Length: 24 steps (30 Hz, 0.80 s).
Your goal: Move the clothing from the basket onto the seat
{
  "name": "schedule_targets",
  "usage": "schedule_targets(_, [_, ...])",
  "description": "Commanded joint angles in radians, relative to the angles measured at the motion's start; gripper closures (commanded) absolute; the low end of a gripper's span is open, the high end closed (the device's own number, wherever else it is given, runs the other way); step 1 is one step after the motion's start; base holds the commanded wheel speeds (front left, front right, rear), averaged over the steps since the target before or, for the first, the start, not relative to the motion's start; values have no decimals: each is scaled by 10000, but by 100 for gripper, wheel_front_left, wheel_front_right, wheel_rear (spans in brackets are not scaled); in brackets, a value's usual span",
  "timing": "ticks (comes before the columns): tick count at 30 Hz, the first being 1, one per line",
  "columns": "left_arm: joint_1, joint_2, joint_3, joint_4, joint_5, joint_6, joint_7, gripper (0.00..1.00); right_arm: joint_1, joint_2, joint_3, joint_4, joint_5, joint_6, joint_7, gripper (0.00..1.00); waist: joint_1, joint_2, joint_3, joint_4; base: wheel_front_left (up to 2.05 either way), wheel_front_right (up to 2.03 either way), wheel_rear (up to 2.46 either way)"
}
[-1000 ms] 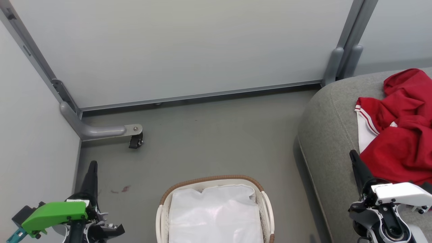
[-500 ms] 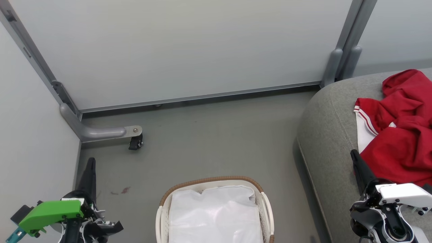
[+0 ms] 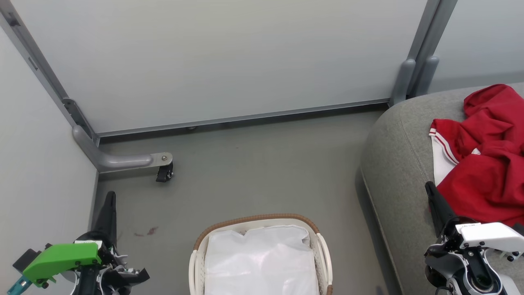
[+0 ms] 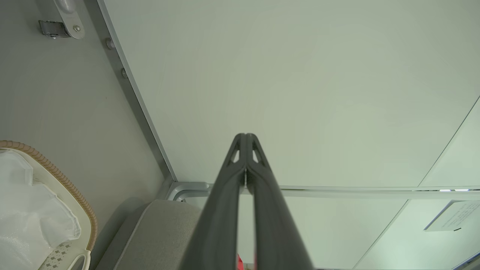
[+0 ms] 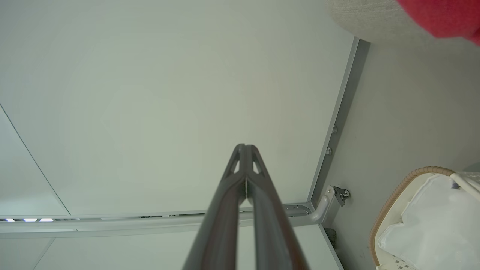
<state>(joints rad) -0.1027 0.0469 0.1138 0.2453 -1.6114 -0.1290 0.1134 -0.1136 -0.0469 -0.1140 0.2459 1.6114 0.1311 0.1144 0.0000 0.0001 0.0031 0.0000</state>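
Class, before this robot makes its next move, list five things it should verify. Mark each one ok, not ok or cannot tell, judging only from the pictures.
1. Garment lies on the seat: ok.
2. Whole garment is on the seat: its right part runs out of frame: cannot tell.
3. Basket holds no clothing: just the white lining shows, but the near end is cut off: cannot tell.
4. Left gripper has its fingers shut with nothing between them: ok.
5. Right gripper has its fingers shut with no cloth caught in them: ok.
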Motion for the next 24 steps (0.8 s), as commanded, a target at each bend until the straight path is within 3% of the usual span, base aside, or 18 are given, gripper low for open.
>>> schedule_targets(1, [-110, 62, 22, -14, -34, -45, 44, 100, 108, -62, -20, -38, 29, -7, 32, 100, 0, -1, 0, 0, 0, 0, 0])
schedule_targets(24, [-109, 62, 22, -15, -34, -46, 43, 100, 108, -63, -19, -38, 30, -5, 31, 100, 0, -1, 0, 0, 0, 0, 0])
